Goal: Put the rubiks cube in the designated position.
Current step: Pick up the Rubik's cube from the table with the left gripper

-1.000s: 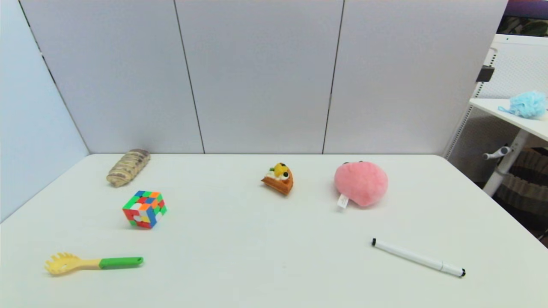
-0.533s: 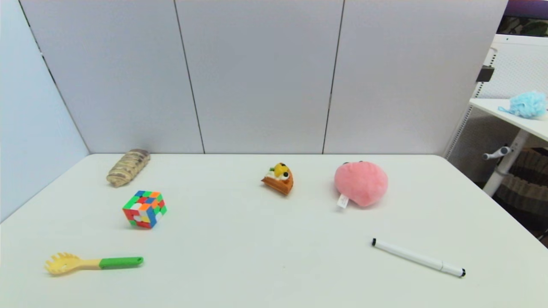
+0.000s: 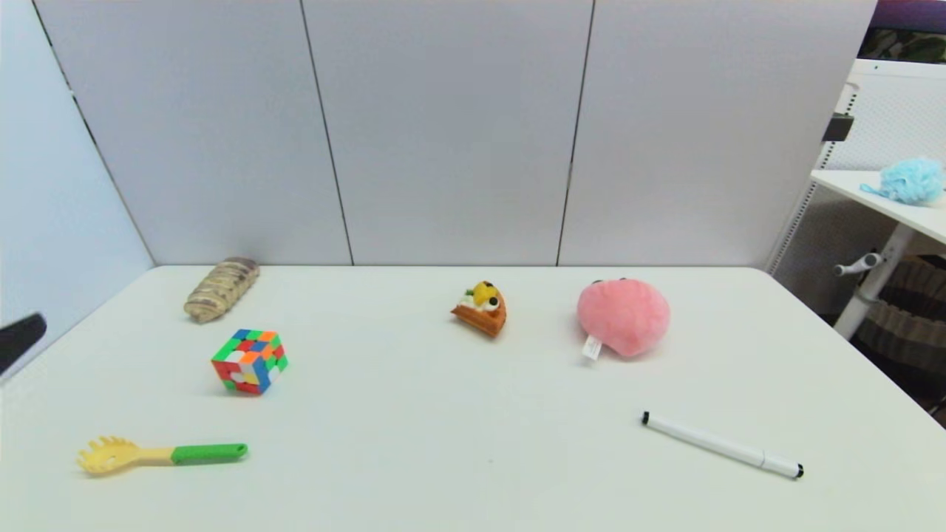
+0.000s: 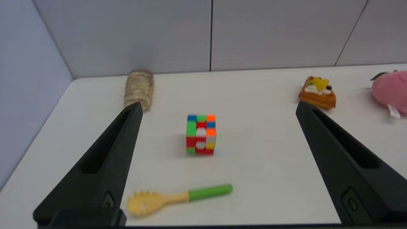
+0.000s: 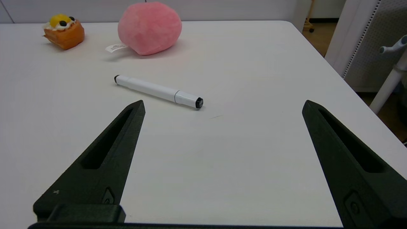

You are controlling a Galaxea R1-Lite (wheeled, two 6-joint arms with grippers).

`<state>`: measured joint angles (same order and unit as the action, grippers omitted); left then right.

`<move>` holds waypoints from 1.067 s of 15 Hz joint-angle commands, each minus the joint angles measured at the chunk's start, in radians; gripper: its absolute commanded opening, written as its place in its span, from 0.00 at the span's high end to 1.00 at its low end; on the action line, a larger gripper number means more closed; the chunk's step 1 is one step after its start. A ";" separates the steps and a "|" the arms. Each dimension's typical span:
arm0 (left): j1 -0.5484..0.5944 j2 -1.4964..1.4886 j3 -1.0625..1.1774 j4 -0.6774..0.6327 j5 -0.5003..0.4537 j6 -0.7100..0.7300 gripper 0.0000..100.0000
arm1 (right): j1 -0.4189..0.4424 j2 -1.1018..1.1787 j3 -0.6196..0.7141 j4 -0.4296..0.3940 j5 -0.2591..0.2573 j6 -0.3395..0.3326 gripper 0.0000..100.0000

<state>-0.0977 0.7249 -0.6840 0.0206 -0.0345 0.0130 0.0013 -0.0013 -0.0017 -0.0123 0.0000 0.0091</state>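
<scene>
Table's left edge (image 3: 44, 369): left end effector (image 3: 21, 340) newly visible.

desk (image 3: 443, 443) | cake (image 3: 481, 308) mid-back | plush (image 3: 623, 316) right of cake | pen (image 3: 721, 445) nearer, right of cake | bread (image 3: 221, 289) far left of cake | fork (image 3: 159, 454) nearer, far left

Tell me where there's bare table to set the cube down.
The widest bare patch lies mid-table, between the rubiks cube, the waffle slice and the marker. The near edge between the pasta fork and marker is free too. It is crowded on the left, where the bread roll, cube and fork line up.
</scene>
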 commanded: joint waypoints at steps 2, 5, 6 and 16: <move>-0.020 0.559 -0.408 0.168 -0.012 -0.002 0.00 | 0.000 0.001 0.000 0.000 0.000 0.000 0.00; -0.020 0.717 -0.537 0.326 -0.038 -0.001 0.00 | 0.000 0.001 0.000 0.000 0.000 0.000 0.00; -0.019 0.760 -0.560 0.366 -0.038 -0.001 0.00 | 0.000 0.001 0.000 0.000 0.000 0.000 0.00; 0.062 1.058 -0.603 0.502 -0.090 0.211 0.00 | 0.000 0.001 0.000 0.000 0.000 0.000 0.00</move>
<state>-0.0649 1.7179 -1.2768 0.5181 -0.0917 0.1889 0.0013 -0.0013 -0.0017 -0.0115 0.0000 0.0091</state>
